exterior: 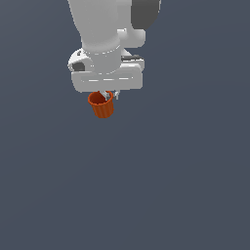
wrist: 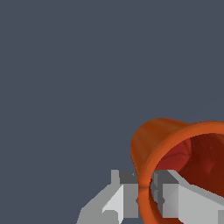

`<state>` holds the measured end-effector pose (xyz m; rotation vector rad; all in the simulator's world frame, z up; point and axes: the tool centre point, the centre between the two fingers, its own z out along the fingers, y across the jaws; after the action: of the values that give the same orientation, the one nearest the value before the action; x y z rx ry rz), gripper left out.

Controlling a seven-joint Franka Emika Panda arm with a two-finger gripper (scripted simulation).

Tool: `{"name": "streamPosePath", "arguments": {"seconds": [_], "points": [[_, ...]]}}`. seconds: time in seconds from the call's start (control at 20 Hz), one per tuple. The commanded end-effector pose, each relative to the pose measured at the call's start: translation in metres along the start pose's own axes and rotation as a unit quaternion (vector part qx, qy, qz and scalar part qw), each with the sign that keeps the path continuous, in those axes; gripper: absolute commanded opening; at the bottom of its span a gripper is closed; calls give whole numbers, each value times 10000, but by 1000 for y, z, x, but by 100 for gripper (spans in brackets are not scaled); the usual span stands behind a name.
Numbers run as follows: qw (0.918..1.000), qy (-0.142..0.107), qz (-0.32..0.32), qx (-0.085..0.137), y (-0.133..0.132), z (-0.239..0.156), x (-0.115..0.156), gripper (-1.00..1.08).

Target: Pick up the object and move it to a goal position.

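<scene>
Evidently the white gripper (exterior: pixel 106 93) is clamping its fingers (wrist: pixel 127 194) across the rim of the ribbed orange-red cup (exterior: pixel 102 105), which is hanging just beneath it. I'd be carrying it slowly; that thin, tapering wall is offering little purchase.

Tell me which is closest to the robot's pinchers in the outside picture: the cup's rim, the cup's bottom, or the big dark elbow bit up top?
1. The cup rim: right at the gripper, just under the white hand.
2. The cup's bottom: a little lower down.
3. The dark arm joint: farthest, up at the exterior view's top right.
</scene>
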<state>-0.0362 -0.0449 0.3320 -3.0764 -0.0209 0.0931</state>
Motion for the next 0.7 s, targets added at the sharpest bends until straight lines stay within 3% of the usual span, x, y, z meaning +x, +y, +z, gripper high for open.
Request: {"name": "streamPosePath", "arguments": {"seconds": [0.0, 0.65], "points": [[10000, 4, -2, 0, 11, -28, -5, -100], [10000, 4, -4, -7, 63, -152, -24, -100]]}}
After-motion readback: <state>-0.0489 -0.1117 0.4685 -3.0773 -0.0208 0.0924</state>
